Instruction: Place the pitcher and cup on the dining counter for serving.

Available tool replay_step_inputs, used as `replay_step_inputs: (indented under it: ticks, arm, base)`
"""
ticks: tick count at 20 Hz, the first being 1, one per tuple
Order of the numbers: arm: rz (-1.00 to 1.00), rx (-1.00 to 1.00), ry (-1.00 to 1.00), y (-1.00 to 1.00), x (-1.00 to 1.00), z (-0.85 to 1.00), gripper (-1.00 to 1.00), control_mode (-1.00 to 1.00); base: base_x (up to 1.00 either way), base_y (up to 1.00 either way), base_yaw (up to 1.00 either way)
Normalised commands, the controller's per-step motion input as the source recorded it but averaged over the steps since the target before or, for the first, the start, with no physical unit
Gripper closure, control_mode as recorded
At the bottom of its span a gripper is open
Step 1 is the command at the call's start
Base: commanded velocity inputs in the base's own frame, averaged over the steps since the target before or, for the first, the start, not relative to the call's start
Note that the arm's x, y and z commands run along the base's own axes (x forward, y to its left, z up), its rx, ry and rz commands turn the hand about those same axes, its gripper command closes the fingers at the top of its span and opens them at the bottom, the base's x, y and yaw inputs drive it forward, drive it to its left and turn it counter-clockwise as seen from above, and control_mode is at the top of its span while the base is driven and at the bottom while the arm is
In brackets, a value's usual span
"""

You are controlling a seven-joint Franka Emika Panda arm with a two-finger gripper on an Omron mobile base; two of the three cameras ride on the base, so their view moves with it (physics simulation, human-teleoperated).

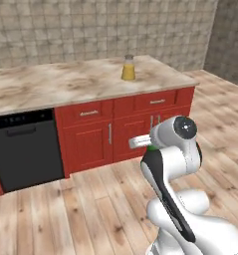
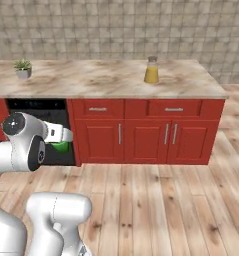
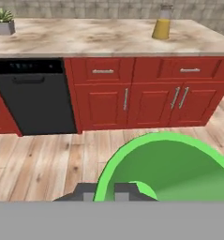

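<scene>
The pitcher [image 1: 128,68] [image 2: 151,70] [image 3: 162,26], clear glass with yellow-orange liquid and a brown lid, stands upright on the right part of the dining counter [image 1: 65,82] [image 2: 91,80] [image 3: 85,37]. The bright green cup [image 3: 179,173] [image 2: 61,146] [image 1: 152,147] hangs over the wooden floor, well in front of the red cabinets. My gripper [image 3: 104,191] is shut on the cup's rim, one fingertip outside the wall and one inside. In the base views only a part of the cup shows under the white hand.
A black dishwasher [image 1: 26,149] [image 3: 36,96] sits under the counter left of the red cabinet doors [image 1: 93,142] [image 3: 155,105]. A small potted plant [image 2: 23,68] [image 3: 3,21] stands on the counter's left part. Wooden floor [image 2: 156,200] lies between me and the cabinets.
</scene>
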Motion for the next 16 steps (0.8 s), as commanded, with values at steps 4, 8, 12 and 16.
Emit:
replay_step_inputs:
  ticks: [4, 8, 12, 16]
  arm:
    - [0.00, 0.00, 0.00, 0.00, 0.00, 0.00, 1.00, 1.00]
    - [0.00, 0.00, 0.00, 0.00, 0.00, 0.00, 1.00, 1.00]
    - [0.00, 0.00, 0.00, 0.00, 0.00, 0.00, 1.00, 1.00]
    - [0.00, 0.00, 0.00, 0.00, 0.00, 0.00, 1.00, 1.00]
  base:
    - [0.30, -0.78, -0.59]
    - [0.82, -0.51, -0.43]
    - [1.00, -0.04, -0.17]
    - [1.00, -0.05, 0.00]
